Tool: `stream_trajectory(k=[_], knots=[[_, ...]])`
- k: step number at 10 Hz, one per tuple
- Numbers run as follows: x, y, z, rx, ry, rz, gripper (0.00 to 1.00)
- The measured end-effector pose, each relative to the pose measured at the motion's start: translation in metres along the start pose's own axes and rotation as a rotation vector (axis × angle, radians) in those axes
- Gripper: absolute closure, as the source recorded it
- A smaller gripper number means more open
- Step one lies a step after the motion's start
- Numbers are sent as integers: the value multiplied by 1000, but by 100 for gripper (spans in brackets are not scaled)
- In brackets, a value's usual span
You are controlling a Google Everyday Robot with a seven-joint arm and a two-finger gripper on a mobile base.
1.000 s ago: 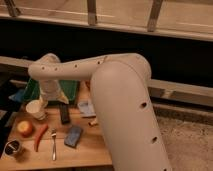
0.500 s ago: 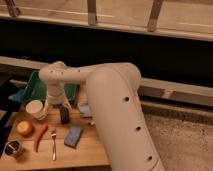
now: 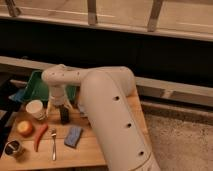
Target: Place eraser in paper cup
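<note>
The eraser (image 3: 64, 115) is a small black block standing on the wooden table (image 3: 90, 152), just right of the paper cup. The paper cup (image 3: 35, 109) is short and cream-white, upright, at the table's left, in front of the green tray. My gripper (image 3: 60, 111) hangs from the big white arm (image 3: 107, 115), straight down over the eraser. Its fingers (image 3: 49, 110) are spread, one on each side of the eraser's top. The gripper looks open and the eraser rests on the table.
A green tray (image 3: 36, 86) lies behind the cup. A blue-grey sponge block (image 3: 73, 136), a fork (image 3: 53, 143), a red chili (image 3: 40, 136), an orange fruit (image 3: 25, 128) and a dark metallic cup (image 3: 14, 148) lie toward the front left. The table's front edge is close.
My arm has lowered, almost straight down, over the eraser. The eraser and the cup have not moved.
</note>
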Motion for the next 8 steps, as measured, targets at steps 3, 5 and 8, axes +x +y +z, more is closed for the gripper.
stream_trajectory(k=[3,5,8], knots=[[-6,-10,6,27,-32,7,20],[-7,-15,5,29,-40,12,20],[-8,-14,5,27,-41,12,20]])
